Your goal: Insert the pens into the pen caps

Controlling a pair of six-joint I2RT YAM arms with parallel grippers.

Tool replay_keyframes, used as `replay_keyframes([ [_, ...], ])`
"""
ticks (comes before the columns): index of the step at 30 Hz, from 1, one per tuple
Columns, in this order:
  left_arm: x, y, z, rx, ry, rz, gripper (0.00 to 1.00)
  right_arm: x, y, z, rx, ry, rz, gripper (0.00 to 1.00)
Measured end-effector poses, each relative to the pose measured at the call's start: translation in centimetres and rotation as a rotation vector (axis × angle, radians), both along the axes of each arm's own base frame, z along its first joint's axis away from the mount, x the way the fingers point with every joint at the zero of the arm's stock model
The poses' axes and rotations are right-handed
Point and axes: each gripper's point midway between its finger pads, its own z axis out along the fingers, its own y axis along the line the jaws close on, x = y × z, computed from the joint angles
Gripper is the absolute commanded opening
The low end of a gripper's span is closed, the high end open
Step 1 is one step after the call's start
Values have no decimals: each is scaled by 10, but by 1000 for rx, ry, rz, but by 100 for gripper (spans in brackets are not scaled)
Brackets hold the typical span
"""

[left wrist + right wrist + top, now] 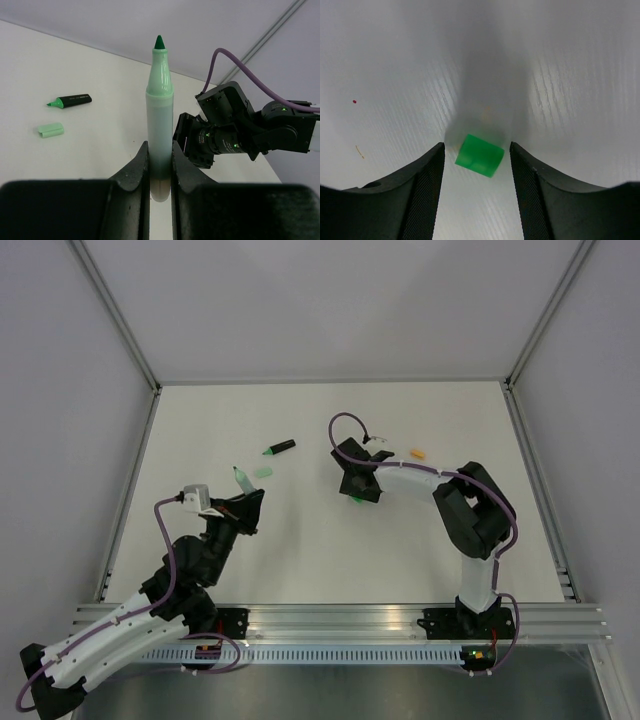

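Observation:
My left gripper point(160, 167) is shut on the pale pen with a green tip point(160, 110) and holds it upright, tip up; it also shows in the top view point(240, 478). A black pen with a green end point(280, 448) lies on the table at the back, and shows in the left wrist view point(70, 101). A pale green cap point(263, 472) lies near it point(50, 130). My right gripper point(477, 165) is open and points down, its jaws on either side of a bright green cap point(480, 155) lying on the table, apart from it. A small orange piece point(418, 453) lies behind the right arm.
The white table point(300, 550) is walled by a metal frame and grey panels. My right arm point(235, 130) hangs to the right of the left gripper's pen. The aluminium rail point(340, 618) runs along the near edge.

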Motion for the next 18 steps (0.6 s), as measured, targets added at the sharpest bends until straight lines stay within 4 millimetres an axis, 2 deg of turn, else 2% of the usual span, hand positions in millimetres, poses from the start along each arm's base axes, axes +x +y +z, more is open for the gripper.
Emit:
replay_keyframes([
  [6, 0, 1, 1, -4, -1, 2, 2, -2, 2, -1, -54, 0, 106, 57],
  [13, 0, 2, 0, -4, 0, 8, 2, -1, -6, 1, -207, 2, 379, 36],
  [18, 1, 1, -1, 1, 4, 8, 2, 0, -11, 3, -296, 7, 546, 34],
])
